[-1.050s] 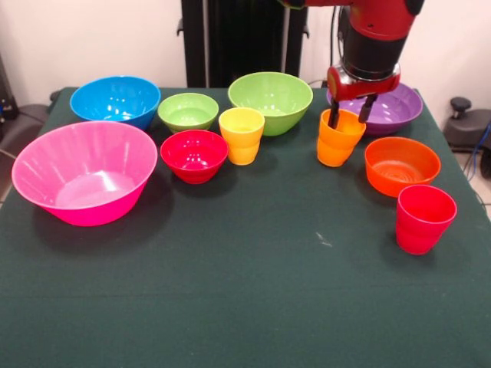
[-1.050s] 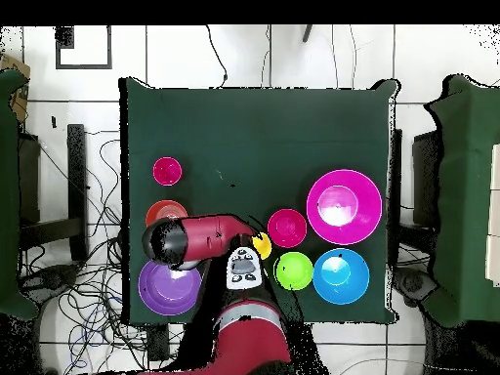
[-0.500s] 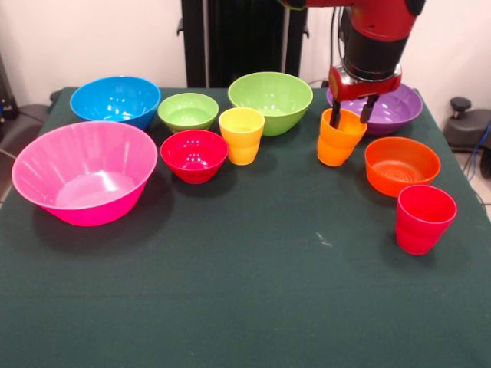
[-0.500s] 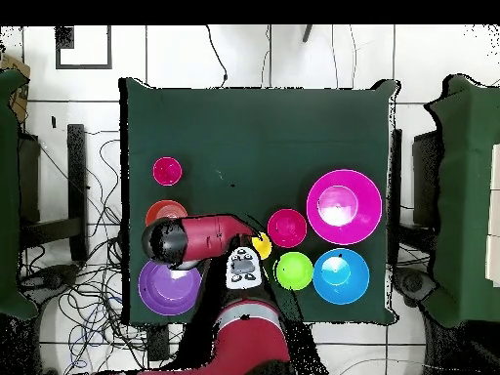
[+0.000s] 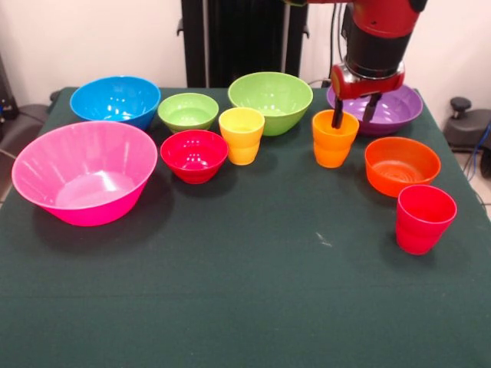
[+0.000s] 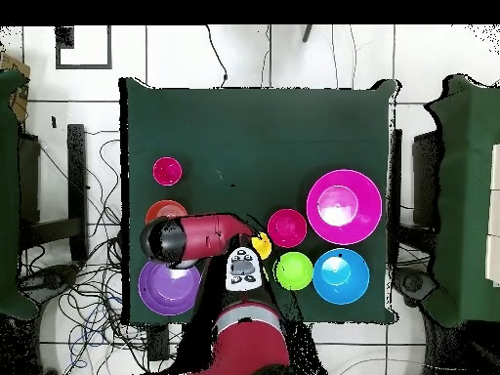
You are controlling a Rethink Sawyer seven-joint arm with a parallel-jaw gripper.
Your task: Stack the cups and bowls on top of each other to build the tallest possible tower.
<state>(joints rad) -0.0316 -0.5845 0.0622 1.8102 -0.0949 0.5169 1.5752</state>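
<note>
My gripper (image 5: pixel 354 115) is open over the orange cup (image 5: pixel 334 146), which stands upright on the cloth. One fingertip (image 5: pixel 337 117) dips inside the cup's mouth and the other one sits outside its rim, in front of the purple bowl (image 5: pixel 399 107). In the front view, the orange bowl (image 5: pixel 402 165) and red cup (image 5: pixel 424 218) are to the right. To the left stand the yellow cup (image 5: pixel 242 136), red bowl (image 5: pixel 194 156), lime green bowl (image 5: pixel 270 98), small green bowl (image 5: pixel 188 111), blue bowl (image 5: pixel 115 98) and pink bowl (image 5: pixel 84 172). Nothing is stacked. From overhead the arm (image 6: pixel 195 237) hides the gripper and orange cup.
The green cloth table (image 5: pixel 245 291) spreads wide toward the front edge. In the overhead view, cables and table frames lie on the floor around the table, and the purple bowl (image 6: pixel 168 288) sits near the table's corner by the robot base.
The orange cup was tilted against the fingers; now it stands upright, slightly further left in the front view. The gripper has moved sideways a little.
</note>
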